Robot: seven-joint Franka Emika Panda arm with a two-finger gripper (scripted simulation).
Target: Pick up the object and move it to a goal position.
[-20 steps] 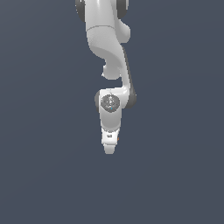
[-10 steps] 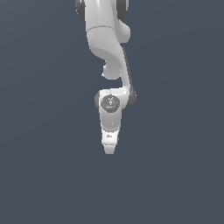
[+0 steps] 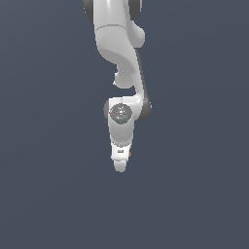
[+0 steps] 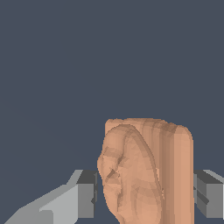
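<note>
The object (image 4: 146, 175), an orange-brown lumpy piece, fills the gap between my gripper (image 4: 145, 194) fingers in the wrist view. A grey finger pad (image 4: 87, 194) touches one side of it and the other pad (image 4: 208, 197) touches the opposite side. In the exterior view the white gripper (image 3: 119, 164) points downward from the arm, and only a tiny orange speck of the object (image 3: 130, 153) shows at its edge. The gripper is shut on the object.
The white arm (image 3: 119, 58) reaches down from the top of the exterior view. Around it lies a plain dark blue-grey surface (image 3: 194, 194) with no other objects, edges or markers in sight.
</note>
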